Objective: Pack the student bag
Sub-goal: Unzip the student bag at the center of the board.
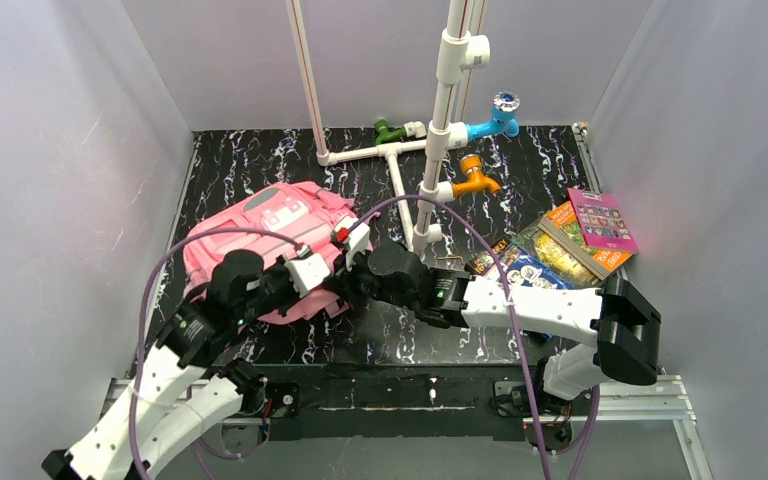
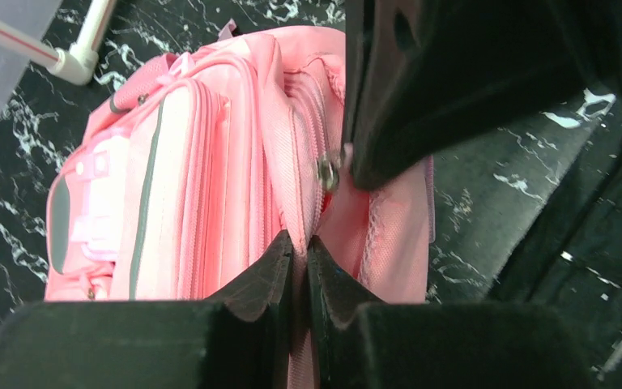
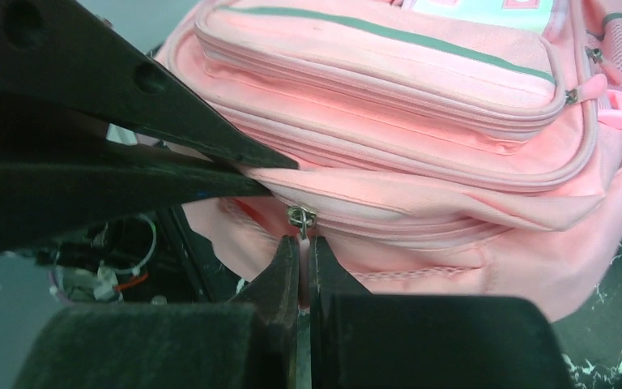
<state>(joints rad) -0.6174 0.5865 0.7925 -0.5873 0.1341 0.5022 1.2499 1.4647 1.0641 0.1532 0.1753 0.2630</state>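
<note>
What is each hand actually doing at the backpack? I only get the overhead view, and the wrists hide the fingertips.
Observer: The right hand is shut on the pink pull tab hanging from a metal zip slider on the backpack.
Operator: And the left one?
Observer: The left hand is shut on the backpack's pink fabric, right beside that zip.
Operator: Is the zip open?
Observer: To the right of the slider it looks closed. The left hand hides the other side.
</note>
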